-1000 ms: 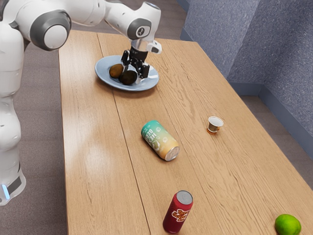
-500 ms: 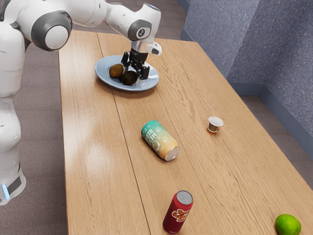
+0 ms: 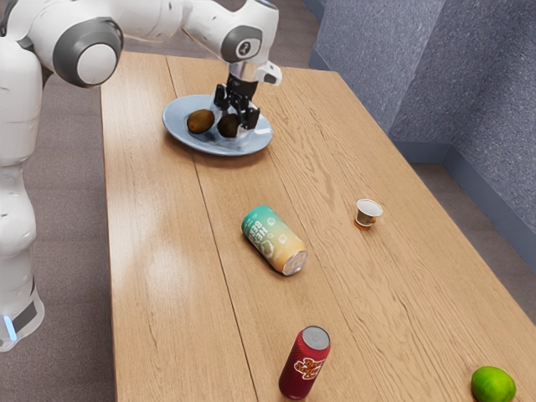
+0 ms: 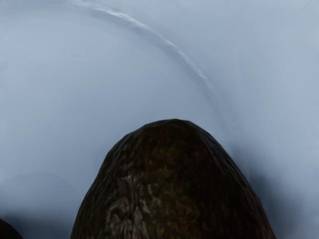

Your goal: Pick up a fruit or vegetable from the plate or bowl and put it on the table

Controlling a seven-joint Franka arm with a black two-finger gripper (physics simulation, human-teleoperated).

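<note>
Clamped w/ gripper (image 3: 235,112) round dark avocado (image 3: 228,126), within plate (image 3: 178,136), nr brown fruit (image 3: 200,121). Prob. firm, med. wt., rough-skinned, not slippery, but could bruise. Best to hold round fat middle w/ mod. squeeze, lift clear, set gently on surface (image 3: 163,251)

Plate (image 3: 178,120) pale blue; avocado (image 4: 172,186) blackish brown, mottled; lime (image 3: 493,385) bright green; table (image 3: 163,276) tan, wood-grained.

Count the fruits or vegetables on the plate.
2: the brown one toward the exterior view's left, the dark one at the gripper. Another may be hidden behind the gripper.
</note>
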